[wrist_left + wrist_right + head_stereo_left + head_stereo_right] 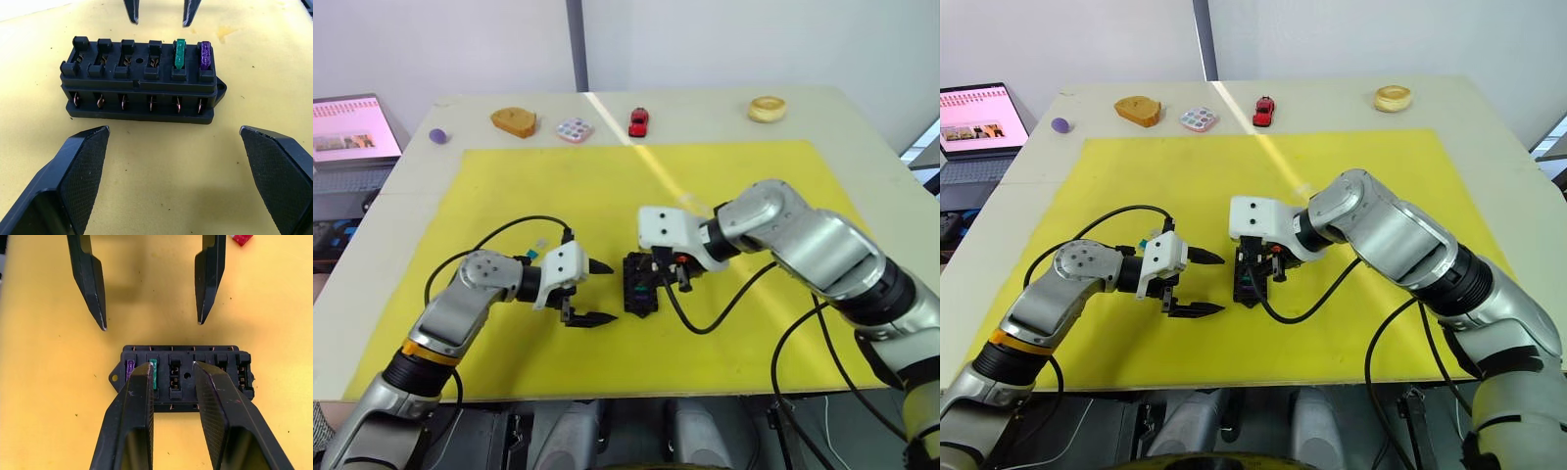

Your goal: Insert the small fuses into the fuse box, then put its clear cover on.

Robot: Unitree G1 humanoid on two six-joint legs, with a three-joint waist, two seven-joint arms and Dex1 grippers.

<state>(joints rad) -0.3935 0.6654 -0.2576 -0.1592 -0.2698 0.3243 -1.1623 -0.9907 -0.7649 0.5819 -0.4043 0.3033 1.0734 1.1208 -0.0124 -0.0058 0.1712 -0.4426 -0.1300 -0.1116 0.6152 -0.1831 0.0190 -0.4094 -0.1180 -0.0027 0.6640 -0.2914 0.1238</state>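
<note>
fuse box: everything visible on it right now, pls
The fuse box is a black plastic block with six slots and a row of metal terminals along its near side. It lies flat on the yellow mat. Two slots at one end hold a green fuse and a purple fuse; four look empty. The right end effector hovers over it, nearly closed; the open left end effector sits beside it, apart.

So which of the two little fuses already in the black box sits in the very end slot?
The purple fuse: it fills the last slot of the fuse box, by the end tab. The green fuse sits one slot inward.
</note>
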